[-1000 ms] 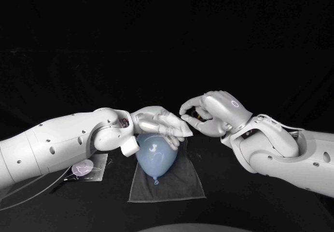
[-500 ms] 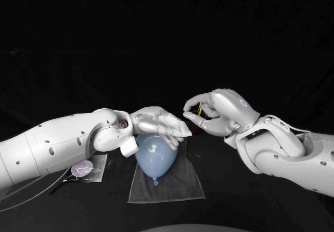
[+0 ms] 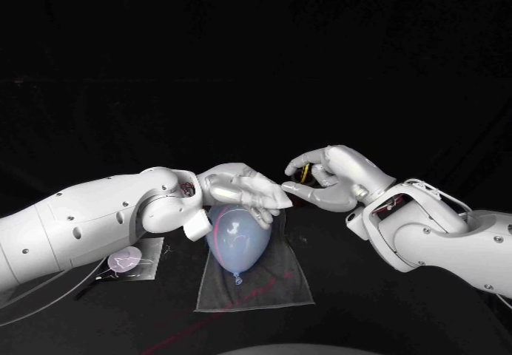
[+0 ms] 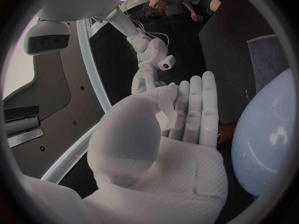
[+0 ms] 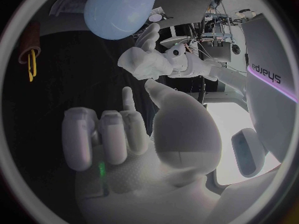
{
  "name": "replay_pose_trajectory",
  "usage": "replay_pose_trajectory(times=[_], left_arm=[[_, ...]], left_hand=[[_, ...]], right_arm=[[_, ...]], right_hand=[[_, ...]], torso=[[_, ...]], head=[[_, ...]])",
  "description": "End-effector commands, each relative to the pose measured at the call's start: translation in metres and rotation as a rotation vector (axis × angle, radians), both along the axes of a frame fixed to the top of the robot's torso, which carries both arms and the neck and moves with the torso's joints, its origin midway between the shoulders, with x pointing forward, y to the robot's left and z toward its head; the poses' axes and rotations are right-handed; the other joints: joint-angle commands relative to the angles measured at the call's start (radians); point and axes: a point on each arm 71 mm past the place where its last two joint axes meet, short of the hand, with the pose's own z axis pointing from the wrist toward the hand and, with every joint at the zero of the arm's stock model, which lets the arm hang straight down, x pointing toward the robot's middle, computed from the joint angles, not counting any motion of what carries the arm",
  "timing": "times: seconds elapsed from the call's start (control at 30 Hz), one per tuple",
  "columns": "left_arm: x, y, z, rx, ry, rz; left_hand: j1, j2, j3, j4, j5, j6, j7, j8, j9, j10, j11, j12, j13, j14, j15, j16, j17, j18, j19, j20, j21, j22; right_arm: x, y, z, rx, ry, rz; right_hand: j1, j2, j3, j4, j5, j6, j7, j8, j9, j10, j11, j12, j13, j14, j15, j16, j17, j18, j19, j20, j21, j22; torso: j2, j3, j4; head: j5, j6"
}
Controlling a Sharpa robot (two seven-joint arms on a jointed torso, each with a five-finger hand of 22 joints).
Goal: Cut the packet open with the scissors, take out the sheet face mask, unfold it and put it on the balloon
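Two robot hands hang close over the far end of a pale blue balloon (image 3: 237, 240), which lies on a grey cloth (image 3: 283, 285) on the black tabletop (image 3: 405, 318), knot toward the robot. The left robot hand (image 3: 246, 191) hovers over the balloon's round end, pinching a crumpled white sheet face mask (image 4: 163, 100) between thumb and straight fingers. The right robot hand (image 3: 331, 177) hovers just beside that end, fingers curled on nothing. The packet (image 3: 130, 259) lies near the balloon on the left arm's side, and yellow-handled scissors (image 5: 30, 67) lie beyond the balloon.
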Motion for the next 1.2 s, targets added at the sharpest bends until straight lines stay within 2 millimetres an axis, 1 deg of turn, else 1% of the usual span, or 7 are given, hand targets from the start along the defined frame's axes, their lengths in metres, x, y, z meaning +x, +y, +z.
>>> replay_pose_trajectory(times=[0.03, 0.3, 0.53, 0.77, 0.97, 1.03, 1.2], left_arm=[[0.0, 0.0, 0.002, -0.012, -0.008, 0.004], [0.0, 0.0, 0.002, -0.012, -0.01, 0.004], [0.0, -0.001, 0.002, -0.011, -0.012, 0.002], [0.0, -0.001, 0.002, -0.011, -0.012, 0.001], [-0.001, -0.001, 0.002, -0.011, -0.012, 0.0], [-0.001, -0.001, 0.002, -0.011, -0.012, 0.0], [0.0, -0.001, 0.002, -0.01, -0.012, 0.0]], left_hand=[[0.008, 0.001, -0.003, -0.003, 0.003, 0.001, 0.004, 0.005, 0.106, -0.007, -0.002, -0.005, -0.001, 0.004, -0.001, -0.004, 0.001, 0.02, 0.007, -0.003, 0.006, 0.001], [0.009, 0.0, -0.003, -0.004, 0.003, 0.001, 0.003, 0.005, 0.106, -0.007, -0.002, -0.005, -0.001, 0.004, -0.001, -0.004, 0.001, 0.021, 0.007, -0.003, 0.006, 0.001], [0.01, 0.0, -0.002, -0.005, 0.003, 0.001, 0.003, 0.005, 0.106, -0.006, -0.002, -0.004, 0.0, 0.004, -0.001, -0.005, 0.002, 0.021, 0.007, -0.003, 0.007, 0.001], [0.011, 0.001, -0.002, -0.006, 0.003, 0.002, 0.003, 0.004, 0.107, -0.006, -0.003, -0.004, 0.0, 0.005, -0.001, -0.005, 0.002, 0.021, 0.007, -0.003, 0.007, 0.001], [0.011, 0.001, -0.002, -0.006, 0.003, 0.002, 0.003, 0.004, 0.107, -0.006, -0.003, -0.004, 0.0, 0.005, -0.001, -0.005, 0.002, 0.021, 0.007, -0.003, 0.007, 0.001], [0.011, 0.001, -0.002, -0.006, 0.003, 0.002, 0.003, 0.004, 0.107, -0.006, -0.003, -0.004, 0.0, 0.005, -0.001, -0.005, 0.002, 0.021, 0.007, -0.003, 0.007, 0.001], [0.011, 0.001, -0.002, -0.006, 0.003, 0.002, 0.003, 0.004, 0.107, -0.006, -0.003, -0.004, 0.0, 0.005, -0.001, -0.005, 0.002, 0.021, 0.007, -0.003, 0.007, 0.001]], right_arm=[[0.002, 0.0, -0.006, 0.015, 0.107, -0.008], [0.001, 0.004, -0.011, 0.001, 0.122, 0.006], [0.001, 0.007, -0.012, -0.007, 0.118, 0.018], [-0.001, 0.012, -0.012, -0.009, 0.103, 0.039], [-0.002, 0.014, -0.011, -0.002, 0.086, 0.051], [-0.002, 0.014, -0.011, 0.002, 0.081, 0.052], [-0.003, 0.015, -0.009, 0.019, 0.058, 0.054]], right_hand=[[0.011, 0.007, -0.007, -0.002, 0.006, -0.003, 0.002, -0.008, -0.002, 0.098, 0.008, -0.003, 0.257, 0.106, 0.008, 0.004, 0.263, 0.0, 0.056, 0.01, -0.005, 0.161], [0.026, 0.015, -0.012, -0.001, 0.006, 0.008, 0.001, -0.008, -0.004, 0.099, 0.008, -0.002, 0.258, 0.106, 0.008, 0.004, 0.263, 0.001, 0.056, 0.012, -0.005, 0.161], [0.036, 0.022, -0.012, -0.001, 0.007, 0.013, 0.001, -0.009, -0.006, 0.099, 0.007, -0.001, 0.258, 0.106, 0.008, 0.004, 0.263, 0.001, 0.057, 0.013, -0.004, 0.162], [0.062, 0.041, -0.012, -0.002, 0.008, 0.032, -0.004, -0.008, -0.009, 0.101, 0.003, 0.004, 0.26, 0.106, 0.005, 0.004, 0.263, 0.0, 0.058, 0.012, -0.003, 0.164], [0.071, 0.052, -0.011, -0.001, 0.009, 0.042, -0.007, -0.007, -0.011, 0.103, 0.001, 0.007, 0.262, 0.106, 0.003, 0.004, 0.263, 0.0, 0.059, 0.011, -0.002, 0.166], [0.073, 0.055, -0.011, -0.001, 0.009, 0.044, -0.008, -0.007, -0.011, 0.103, 0.0, 0.008, 0.262, 0.106, 0.003, 0.004, 0.263, 0.0, 0.059, 0.01, -0.002, 0.166], [0.095, 0.07, -0.005, -0.008, 0.009, 0.055, -0.013, -0.007, -0.014, 0.104, -0.004, 0.009, 0.263, 0.106, -0.001, 0.004, 0.263, -0.001, 0.06, 0.007, 0.0, 0.168]], torso=[[0.001, 0.0006, -0.0002], [0.0, -0.0002, -0.0004], [0.0, -0.0003, 0.0005], [0.0, -0.0001, -0.0003], [0.0, -0.0003, 0.0], [0.0, 0.0, 0.0003], [0.0, 0.0, -0.0002]], head=[[-0.002, -0.003], [-0.007, -0.005], [-0.006, -0.005], [-0.007, -0.006], [-0.005, -0.008], [-0.005, -0.006], [-0.005, -0.007]])
